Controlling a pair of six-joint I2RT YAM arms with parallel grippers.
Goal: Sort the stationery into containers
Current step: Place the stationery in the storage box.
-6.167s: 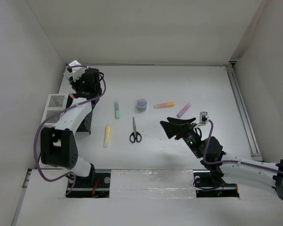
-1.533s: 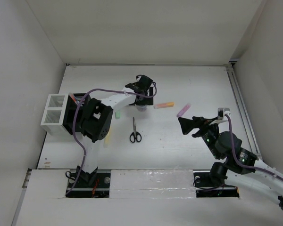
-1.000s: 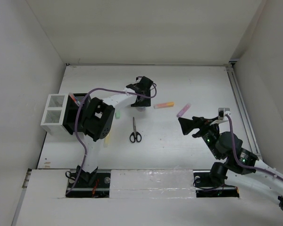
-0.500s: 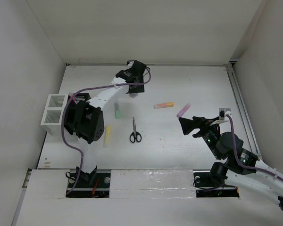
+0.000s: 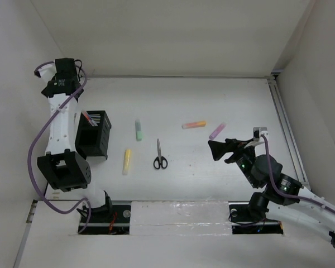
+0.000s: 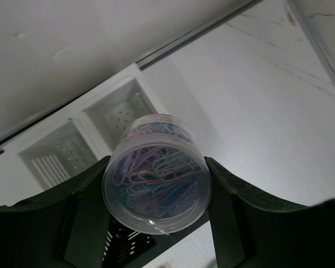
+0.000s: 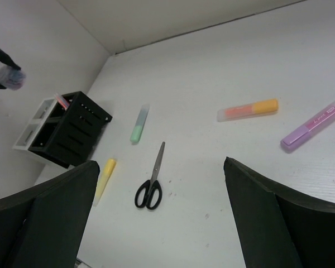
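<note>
My left gripper [image 6: 156, 184] is shut on a small round clear tub of coloured paper clips [image 6: 156, 173], held high at the far left [image 5: 60, 78]. Below it lie the white two-compartment container [image 6: 116, 109] and the black container [image 5: 94, 134], which holds a red pen [image 5: 88, 118]. On the table lie a green highlighter [image 5: 138, 130], a yellow highlighter [image 5: 126, 161], black-handled scissors [image 5: 160, 155], an orange highlighter [image 5: 194, 124] and a purple highlighter [image 5: 217, 130]. My right gripper [image 5: 218, 149] stands open above the table, right of the scissors [image 7: 151, 180], with nothing in it.
White walls enclose the table on the left, back and right. A metal rail [image 5: 285, 128] runs along the right side. The left arm's long link [image 5: 58, 128] hides the white container in the top view.
My left arm has lifted the paper clip tub from the table's middle and swung it to the far left, above the containers. The right gripper has hardly moved.
</note>
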